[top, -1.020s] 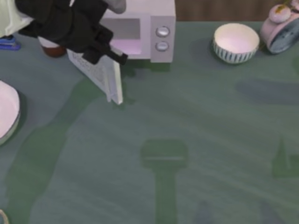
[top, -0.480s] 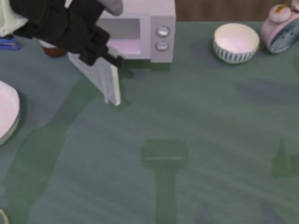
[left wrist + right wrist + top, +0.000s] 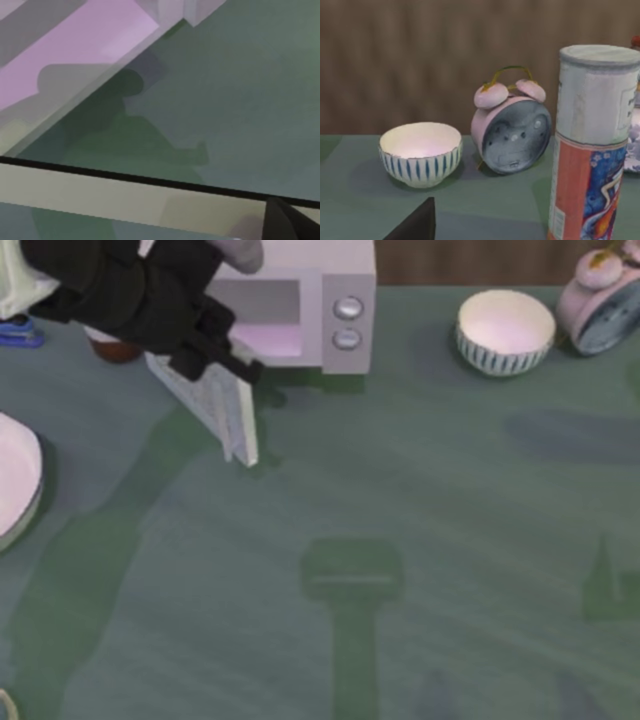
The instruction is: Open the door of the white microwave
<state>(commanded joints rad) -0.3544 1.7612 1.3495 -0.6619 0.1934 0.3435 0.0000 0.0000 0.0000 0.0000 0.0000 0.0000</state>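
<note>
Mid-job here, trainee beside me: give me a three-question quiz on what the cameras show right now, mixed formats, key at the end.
1. True or false: the door of the white microwave stands swung out from the cavity.
2. Which claw is at the door's free edge? A) left claw B) right claw
3. Fill in: to the right of the microwave on the table sits a striped ____, then a pink alarm clock.

Key: 1 true; 2 A; 3 bowl.
</note>
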